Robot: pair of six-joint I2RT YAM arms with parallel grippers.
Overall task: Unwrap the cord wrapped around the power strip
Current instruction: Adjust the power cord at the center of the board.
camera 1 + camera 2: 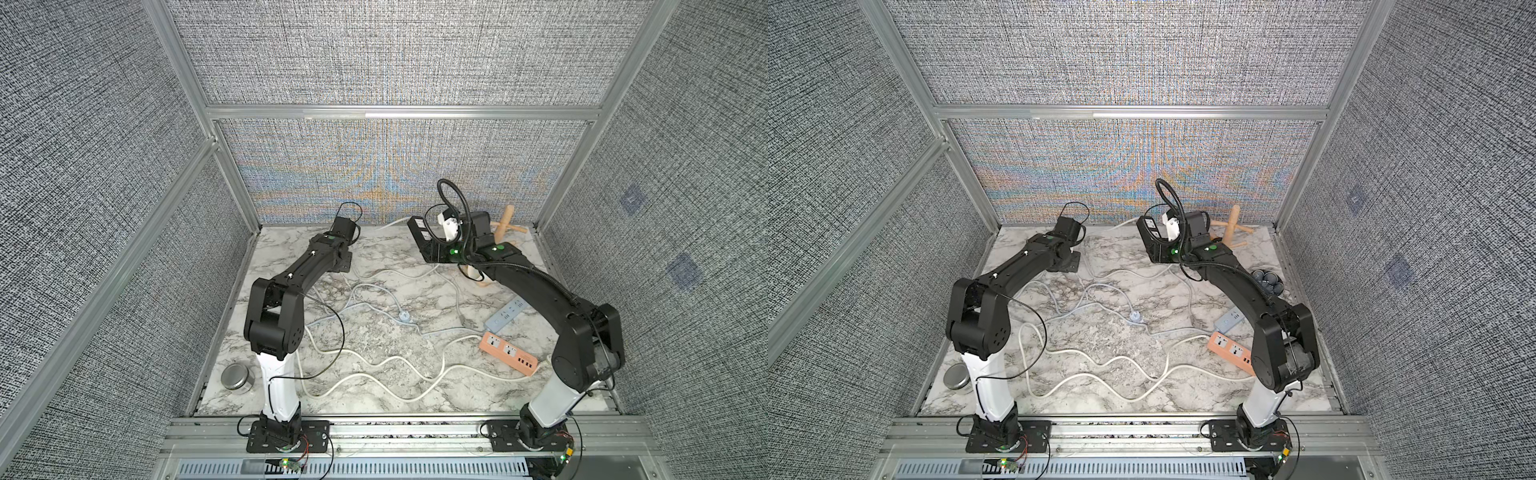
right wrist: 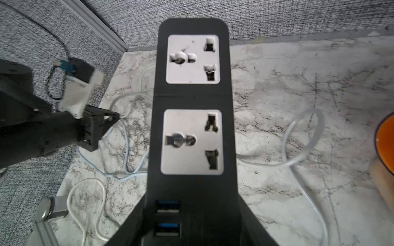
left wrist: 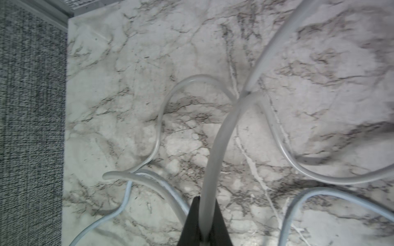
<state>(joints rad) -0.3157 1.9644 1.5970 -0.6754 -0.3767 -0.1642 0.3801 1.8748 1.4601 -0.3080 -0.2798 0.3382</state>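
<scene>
A black power strip (image 1: 419, 232) (image 1: 1149, 230) with two white sockets (image 2: 191, 140) is held off the table near the back wall. My right gripper (image 2: 193, 204) (image 1: 434, 251) is shut on its USB end. No turn of cord crosses its socket face in the right wrist view. A translucent white cord (image 3: 221, 132) rises from the marble table and runs up and away. My left gripper (image 3: 206, 200) (image 1: 345, 266) is shut on it, low at the back left. The right wrist view shows the left gripper's fingers (image 2: 110, 117) by that cord (image 2: 128, 100).
Loose white and pale blue cords (image 1: 374, 374) lie tangled across the marble table (image 1: 374, 324). An orange power strip (image 1: 509, 353) and a pale blue one (image 1: 509, 313) lie at the right. A metal tin (image 1: 237, 376) stands front left, a wooden peg stand (image 1: 505, 224) back right.
</scene>
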